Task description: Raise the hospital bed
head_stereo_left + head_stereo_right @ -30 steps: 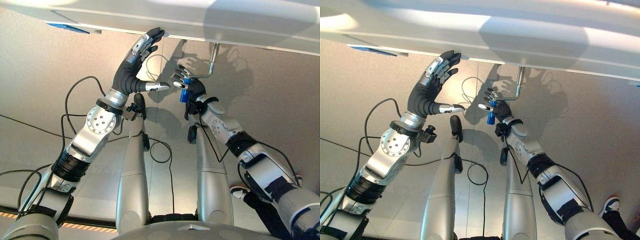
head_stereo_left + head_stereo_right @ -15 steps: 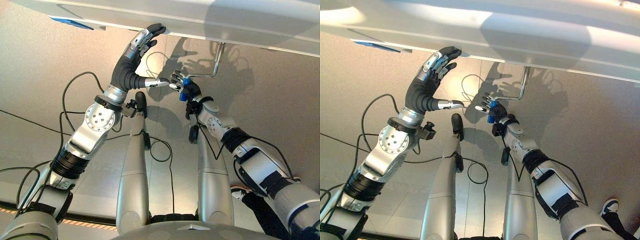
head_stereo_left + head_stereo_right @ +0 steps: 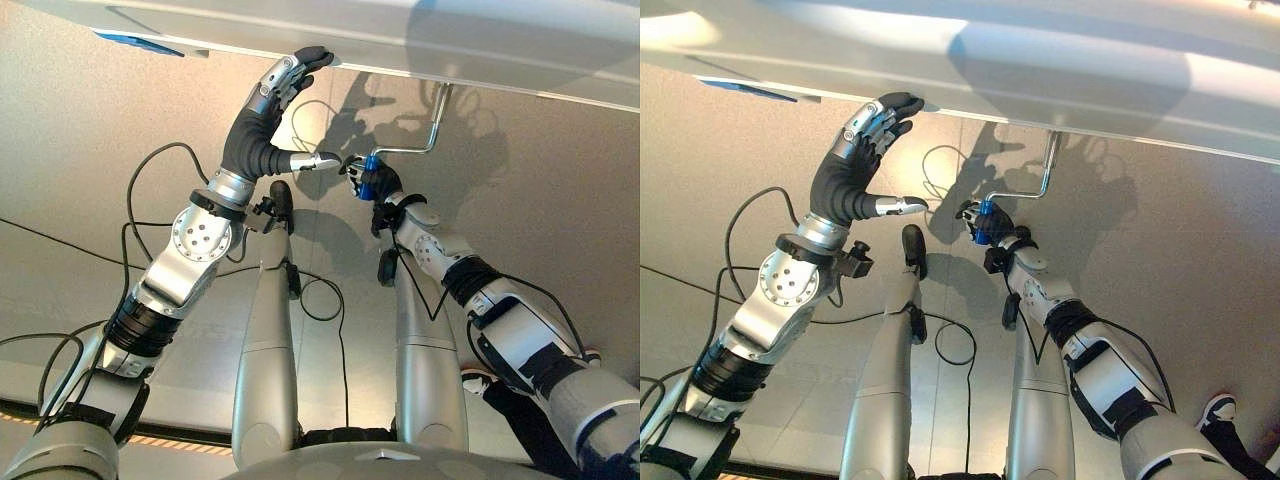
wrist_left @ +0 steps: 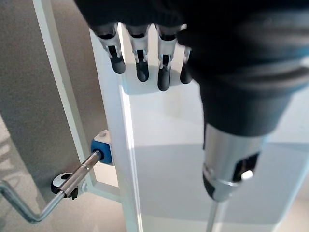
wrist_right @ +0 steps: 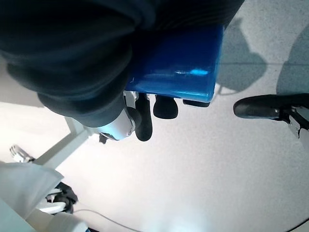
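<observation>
White hospital bed frame (image 3: 480,50) spans overhead; no containers around. Left hand (image 3: 268,110) is raised with straight, spread fingers (image 4: 141,63), tips touching the frame's lower edge. Metal crank (image 3: 432,122) hangs from the frame's underside, bending to a blue handle (image 3: 370,178). Right hand (image 3: 383,182) has its fingers curled tight around that blue handle.

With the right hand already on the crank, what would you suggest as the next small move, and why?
Probably a turn of the crank. The right hand is closed around the blue handle, and the left hand rests with straight fingers against the bed frame, which seems to steady the robot, so nothing else looks needed before cranking.
</observation>
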Robot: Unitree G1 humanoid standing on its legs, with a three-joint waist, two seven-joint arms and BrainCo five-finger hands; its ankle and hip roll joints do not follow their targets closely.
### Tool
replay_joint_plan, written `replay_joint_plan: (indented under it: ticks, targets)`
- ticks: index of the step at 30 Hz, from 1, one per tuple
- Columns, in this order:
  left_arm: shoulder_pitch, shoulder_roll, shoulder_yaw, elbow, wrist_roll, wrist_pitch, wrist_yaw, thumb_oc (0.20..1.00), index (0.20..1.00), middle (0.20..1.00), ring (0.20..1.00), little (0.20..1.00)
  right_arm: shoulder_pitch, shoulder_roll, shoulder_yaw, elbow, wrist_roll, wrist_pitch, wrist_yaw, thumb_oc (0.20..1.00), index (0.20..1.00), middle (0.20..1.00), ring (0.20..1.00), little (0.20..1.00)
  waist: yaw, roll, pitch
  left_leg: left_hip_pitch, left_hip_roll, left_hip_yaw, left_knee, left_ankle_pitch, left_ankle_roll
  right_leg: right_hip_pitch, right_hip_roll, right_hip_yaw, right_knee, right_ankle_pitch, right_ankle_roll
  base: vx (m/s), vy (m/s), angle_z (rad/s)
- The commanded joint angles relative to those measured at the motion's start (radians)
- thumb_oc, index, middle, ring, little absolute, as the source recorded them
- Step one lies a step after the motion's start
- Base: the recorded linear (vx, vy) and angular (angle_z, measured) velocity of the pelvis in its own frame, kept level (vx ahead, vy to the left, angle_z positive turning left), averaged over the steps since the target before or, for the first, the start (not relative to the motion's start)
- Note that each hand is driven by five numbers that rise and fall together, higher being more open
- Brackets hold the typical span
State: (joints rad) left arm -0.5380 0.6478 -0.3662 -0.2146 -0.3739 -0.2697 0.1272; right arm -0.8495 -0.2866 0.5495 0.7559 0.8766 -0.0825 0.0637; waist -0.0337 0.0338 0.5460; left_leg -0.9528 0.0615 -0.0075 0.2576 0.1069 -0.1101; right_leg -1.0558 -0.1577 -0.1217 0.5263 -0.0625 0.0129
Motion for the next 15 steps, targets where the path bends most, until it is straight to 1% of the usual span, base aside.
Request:
replay_joint_plan:
  ticks: [1,2,3,5,6,8,10,11,12,14,15]
  targets:
    - [0.005,-0.019,0.023,-0.147,-0.011,-0.062,0.007,1.000,1.000,1.000,1.000,1.000,-0.021,0.027,-0.009,0.029,0.007,-0.027,-0.003,0.200,0.200,0.200,0.200,0.200,0.004,0.042,-0.026,-0.033,-0.036,0.023,0.097,-0.084,0.048,0.033,-0.009,0.026,-0.171,0.127,0.137,0.00,0.000,0.00]
    - [0.004,-0.018,0.023,-0.147,-0.012,-0.062,0.007,1.000,1.000,1.000,1.000,1.000,-0.022,0.027,-0.010,0.031,0.007,-0.027,-0.002,0.200,0.200,0.200,0.200,0.200,0.004,0.042,-0.026,-0.034,-0.036,0.022,0.097,-0.084,0.048,0.033,-0.009,0.026,-0.171,0.127,0.137,0.00,0.000,0.00]
    - [0.005,-0.025,0.018,-0.157,-0.037,-0.069,0.007,1.000,1.000,1.000,1.000,1.000,-0.076,0.028,-0.029,0.096,-0.002,-0.033,-0.023,0.200,0.200,0.200,0.200,0.200,0.018,0.059,-0.026,-0.050,-0.039,0.015,0.094,-0.082,0.049,0.011,-0.013,0.024,-0.160,0.126,0.139,0.00,0.000,0.00]
    - [0.004,-0.025,0.018,-0.157,-0.037,-0.069,0.007,1.000,1.000,1.000,1.000,1.000,-0.078,0.028,-0.030,0.098,-0.002,-0.033,-0.022,0.200,0.200,0.200,0.200,0.200,0.018,0.060,-0.026,-0.052,-0.039,0.015,0.095,-0.082,0.049,0.010,-0.013,0.023,-0.160,0.126,0.138,0.00,0.000,0.00]
    - [0.004,-0.026,0.016,-0.161,-0.044,-0.071,0.005,1.000,1.000,1.000,1.000,1.000,-0.103,0.025,-0.036,0.132,-0.017,-0.032,-0.026,0.200,0.200,0.200,0.200,0.200,0.023,0.065,-0.026,-0.059,-0.040,0.014,0.096,-0.083,0.050,0.001,-0.016,0.023,-0.155,0.125,0.140,0.00,0.000,0.00]
    - [0.003,-0.026,0.010,-0.178,-0.060,-0.076,0.001,1.000,1.000,1.000,1.000,1.000,-0.178,0.007,-0.061,0.226,-0.046,-0.031,-0.050,0.200,0.200,0.200,0.200,0.200,0.039,0.086,-0.026,-0.087,-0.046,0.010,0.105,-0.085,0.051,-0.025,-0.024,0.024,-0.137,0.119,0.141,0.01,0.039,0.04]
    - [-0.003,-0.032,0.005,-0.185,-0.074,-0.080,0.000,1.000,1.000,1.000,1.000,1.000,-0.214,-0.007,-0.074,0.282,-0.059,-0.032,-0.057,0.200,0.200,0.200,0.200,0.200,0.050,0.098,-0.026,-0.104,-0.049,0.008,0.115,-0.090,0.053,-0.041,-0.028,0.023,-0.124,0.114,0.143,0.01,0.027,0.05]
    - [-0.004,-0.032,0.005,-0.185,-0.074,-0.080,0.000,1.000,1.000,1.000,1.000,1.000,-0.214,-0.007,-0.074,0.282,-0.059,-0.032,-0.057,0.200,0.200,0.200,0.200,0.200,0.050,0.098,-0.026,-0.104,-0.049,0.008,0.115,-0.090,0.053,-0.041,-0.028,0.023,-0.124,0.114,0.143,0.02,0.029,0.07]
    - [-0.007,-0.039,-0.002,-0.192,-0.083,-0.083,-0.001,1.000,1.000,1.000,1.000,1.000,-0.248,-0.029,-0.086,0.324,-0.073,-0.030,-0.067,0.200,0.200,0.200,0.200,0.200,0.059,0.111,-0.026,-0.123,-0.052,0.004,0.127,-0.093,0.054,-0.059,-0.033,0.025,-0.105,0.108,0.145,0.02,0.031,0.09]
    - [-0.013,-0.041,-0.007,-0.192,-0.082,-0.084,-0.002,1.000,1.000,1.000,1.000,1.000,-0.260,-0.047,-0.091,0.348,-0.086,-0.029,-0.066,0.200,0.200,0.200,0.200,0.200,0.062,0.118,-0.026,-0.135,-0.053,0.004,0.135,-0.096,0.053,-0.070,-0.037,0.026,-0.095,0.103,0.144,0.02,0.028,0.10]
    - [-0.017,-0.042,-0.014,-0.197,-0.079,-0.086,-0.005,1.000,1.000,1.000,1.000,1.000,-0.284,-0.084,-0.104,0.385,-0.097,-0.029,-0.073,0.200,0.200,0.200,0.200,0.200,0.067,0.131,-0.026,-0.157,-0.057,0.005,0.149,-0.100,0.050,-0.091,-0.043,0.030,-0.075,0.095,0.146,0.02,0.025,0.12]
